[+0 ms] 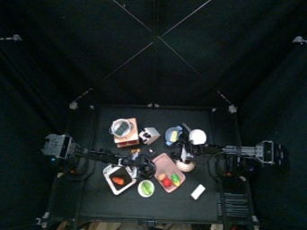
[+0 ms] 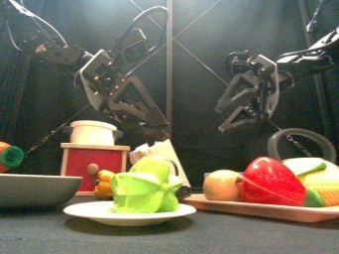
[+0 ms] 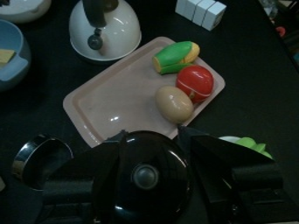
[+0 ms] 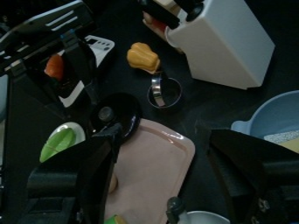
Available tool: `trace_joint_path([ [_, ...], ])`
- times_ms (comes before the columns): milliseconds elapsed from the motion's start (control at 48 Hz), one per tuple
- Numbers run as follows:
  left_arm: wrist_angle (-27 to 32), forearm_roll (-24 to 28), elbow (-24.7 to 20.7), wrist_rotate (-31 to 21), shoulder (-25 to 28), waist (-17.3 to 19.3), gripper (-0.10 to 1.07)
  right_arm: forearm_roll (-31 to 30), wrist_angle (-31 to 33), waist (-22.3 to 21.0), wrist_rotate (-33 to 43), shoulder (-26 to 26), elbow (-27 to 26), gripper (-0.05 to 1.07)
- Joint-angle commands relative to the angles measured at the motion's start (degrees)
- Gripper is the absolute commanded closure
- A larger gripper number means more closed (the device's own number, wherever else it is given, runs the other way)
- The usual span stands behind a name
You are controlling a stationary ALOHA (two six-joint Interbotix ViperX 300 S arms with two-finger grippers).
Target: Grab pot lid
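The black pot lid (image 3: 142,173), round with a knob in its middle, sits below the open jaws of my left gripper (image 3: 152,144). It lies on the table by the near corner of the pink tray (image 3: 111,101). In the front view my left gripper (image 2: 153,121) hangs well above the table. The right wrist view shows the lid (image 4: 114,115) below the left arm's fingertips. My right gripper (image 4: 163,175) is open and empty above the tray's other end, and it hangs high in the front view (image 2: 245,104).
The tray holds an egg-like ball (image 3: 174,102), a red fruit (image 3: 194,81) and a green-yellow piece (image 3: 177,56). A metal ring (image 3: 30,157), a white kettle (image 3: 100,26), a blue bowl (image 3: 10,52), a plate of greens (image 2: 139,193) and a red box with a drawer (image 2: 93,159) stand around.
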Motion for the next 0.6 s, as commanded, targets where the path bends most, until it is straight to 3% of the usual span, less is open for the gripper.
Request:
trace_joint_path([
  [0,-4.2,-0.9,0.6,0.0,-2.8,0.2,0.11,-0.2,-0.4,0.8,-0.1,-0.4,-1.0,0.05],
  [167,-11.3,-1.5,4.7,0.0,-8.1,1.8,0.11,-0.4,-1.0,2.5,-0.1,1.3,-3.1,0.05],
  [396,-10.2,-7.5,9.1,0.3,-13.0,4.3,0.11,-1.7,-1.2,6.7,-0.4,8.2,-9.0,0.05],
  [583,-10.1,-6.4,13.7,0.2,-19.6,6.0,0.11,-7.4,0.3,12.3,-0.2,17.0,-14.5,0.05],
])
